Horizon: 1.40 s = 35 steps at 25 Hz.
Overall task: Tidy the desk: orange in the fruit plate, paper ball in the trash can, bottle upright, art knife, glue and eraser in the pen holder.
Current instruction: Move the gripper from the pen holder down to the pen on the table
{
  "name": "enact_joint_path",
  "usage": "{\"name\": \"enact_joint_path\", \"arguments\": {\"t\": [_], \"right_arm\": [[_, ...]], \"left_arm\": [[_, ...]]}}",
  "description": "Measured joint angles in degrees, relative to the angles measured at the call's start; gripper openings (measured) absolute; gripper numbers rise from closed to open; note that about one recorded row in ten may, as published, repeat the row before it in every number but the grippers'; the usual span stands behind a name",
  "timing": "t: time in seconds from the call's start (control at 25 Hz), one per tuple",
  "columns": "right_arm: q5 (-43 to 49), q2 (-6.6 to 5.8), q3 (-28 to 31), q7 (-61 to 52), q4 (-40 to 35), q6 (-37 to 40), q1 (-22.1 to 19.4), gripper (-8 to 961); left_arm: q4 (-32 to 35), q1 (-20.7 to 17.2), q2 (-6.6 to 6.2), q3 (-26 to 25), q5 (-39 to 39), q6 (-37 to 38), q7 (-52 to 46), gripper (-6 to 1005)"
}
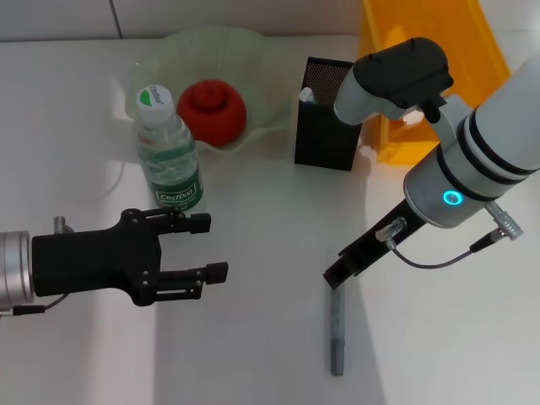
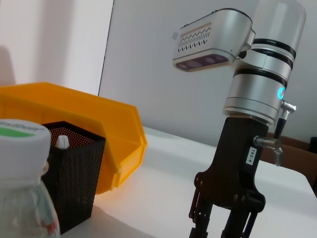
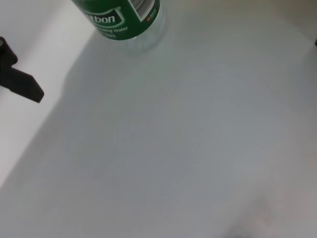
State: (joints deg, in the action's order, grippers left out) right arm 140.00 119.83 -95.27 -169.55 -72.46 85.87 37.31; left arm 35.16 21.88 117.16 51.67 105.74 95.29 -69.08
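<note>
The clear bottle (image 1: pixel 169 156) with a green label stands upright on the white desk; its cap shows in the left wrist view (image 2: pixel 22 136) and its base in the right wrist view (image 3: pixel 124 20). My left gripper (image 1: pixel 209 247) is open and empty, just in front of the bottle. A red-orange fruit (image 1: pixel 213 110) lies in the pale green fruit plate (image 1: pixel 261 72). The black mesh pen holder (image 1: pixel 325 118) holds a white-tipped item (image 2: pixel 62 141). A grey art knife (image 1: pixel 337 333) lies flat on the desk. My right gripper (image 1: pixel 340 274) points down right at the knife's far end; it also shows in the left wrist view (image 2: pixel 223 218).
A yellow bin (image 1: pixel 430 67) stands at the back right, right behind the pen holder (image 2: pixel 74 178), and shows in the left wrist view (image 2: pixel 99 129). One left fingertip (image 3: pixel 20 84) shows in the right wrist view. No paper ball or eraser is in view.
</note>
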Motion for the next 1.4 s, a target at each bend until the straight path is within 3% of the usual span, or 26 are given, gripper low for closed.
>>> {"name": "enact_joint_path", "arguments": {"t": [0.4, 1.4], "right_arm": [[0.36, 0.05, -0.61, 0.02, 2.70, -2.41, 0.38, 650], [0.18, 0.05, -2.20, 0.19, 8.38, -6.07, 4.25, 640]], "left_arm": [[-0.09, 0.00, 0.11, 0.00, 0.00, -0.18, 0.00, 754], [-0.18, -0.62, 0.35, 0.00, 0.00, -0.76, 0.71, 755]]}}
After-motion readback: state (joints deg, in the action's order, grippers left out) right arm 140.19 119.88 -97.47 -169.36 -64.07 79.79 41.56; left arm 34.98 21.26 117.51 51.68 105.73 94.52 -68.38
